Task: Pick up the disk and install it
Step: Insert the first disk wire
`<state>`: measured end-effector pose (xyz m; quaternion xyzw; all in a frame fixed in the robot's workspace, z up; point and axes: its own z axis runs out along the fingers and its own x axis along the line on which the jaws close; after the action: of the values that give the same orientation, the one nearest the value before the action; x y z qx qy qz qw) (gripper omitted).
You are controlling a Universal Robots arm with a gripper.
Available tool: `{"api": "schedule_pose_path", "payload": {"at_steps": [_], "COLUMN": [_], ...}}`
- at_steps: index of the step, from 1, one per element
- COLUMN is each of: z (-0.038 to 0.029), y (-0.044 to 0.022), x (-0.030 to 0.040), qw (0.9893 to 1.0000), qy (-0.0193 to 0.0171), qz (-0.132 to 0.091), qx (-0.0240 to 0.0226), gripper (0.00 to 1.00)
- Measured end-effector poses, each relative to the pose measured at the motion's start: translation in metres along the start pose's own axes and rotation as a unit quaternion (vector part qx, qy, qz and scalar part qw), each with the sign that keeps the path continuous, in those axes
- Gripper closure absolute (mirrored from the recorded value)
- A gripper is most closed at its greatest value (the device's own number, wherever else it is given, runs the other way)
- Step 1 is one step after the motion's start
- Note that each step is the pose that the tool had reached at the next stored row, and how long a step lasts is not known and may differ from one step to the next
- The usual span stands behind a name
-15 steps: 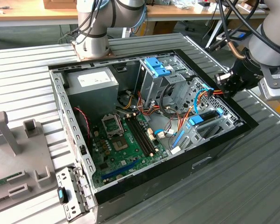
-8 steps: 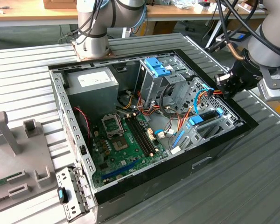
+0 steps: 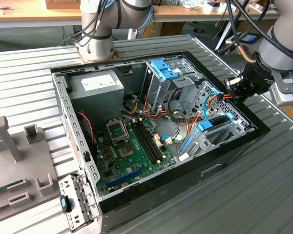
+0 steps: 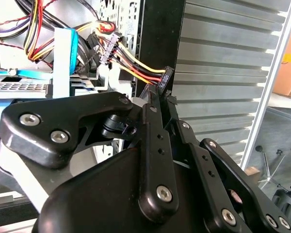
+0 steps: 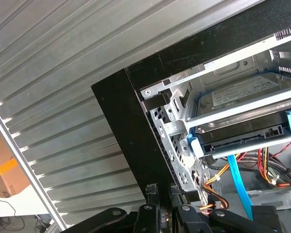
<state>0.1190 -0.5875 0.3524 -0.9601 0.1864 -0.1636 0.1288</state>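
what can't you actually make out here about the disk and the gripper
Dark flat disk with blue side rails: in the first wrist view the picture's edge cuts off its far end and a pale metal cage bar crosses it, so how deep it sits is unclear.
Black power plug on yellow, red and orange wires: in the second wrist view the gripper, shut on it, hides its contact end.

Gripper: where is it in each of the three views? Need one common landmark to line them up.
Exterior view: the gripper is at the exterior view's right, at the computer case rim beside the drive cage.
Second wrist view: the gripper is in the foreground, tip by a black power connector.
First wrist view: the gripper tip is near the case's corner.
Shared landmark: the case's black wall.
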Motion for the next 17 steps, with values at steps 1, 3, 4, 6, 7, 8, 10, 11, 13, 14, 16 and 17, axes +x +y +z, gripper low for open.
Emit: {"api": "schedule_pose_path", "payload": {"at_steps": [1,3,4,6,7,8,10,11,13,14,16,17], "z": [0.0000,0.0000,0.0000,0.0000,-0.0001,0.0000,-0.0021,-0.0058,-0.0058,-0.0047,-0.0019,-0.0018], "y": [0.0000,0.0000,0.0000,0.0000,0.0000,0.0000,-0.0007,-0.0020,-0.0020,-0.0016,-0.0008,-0.0009], "x": [0.0000,0.0000,0.0000,0.0000,0.0000,0.0000,0.0006,0.0017,0.0016,0.0013,0.0004,0.0004], "qw": [1.0000,1.0000,1.0000,1.0000,1.0000,1.0000,1.0000,1.0000,1.0000,1.0000,1.0000,1.0000], "qy": [0.0000,0.0000,0.0000,0.0000,0.0001,0.0000,0.0004,0.0009,0.0009,0.0009,0.0009,0.0009], "qz": [0.000,0.000,0.000,0.000,0.000,0.000,0.002,0.004,0.004,0.004,0.004,0.004], "qx": [0.0000,0.0000,-0.0001,0.0000,-0.0001,0.0000,0.0000,-0.0004,-0.0004,-0.0004,-0.0004,-0.0004], "gripper": [0.78,0.86,0.89,0.89,0.89,0.89,0.89,0.89,0.77,0.70,0.70,0.70]}}
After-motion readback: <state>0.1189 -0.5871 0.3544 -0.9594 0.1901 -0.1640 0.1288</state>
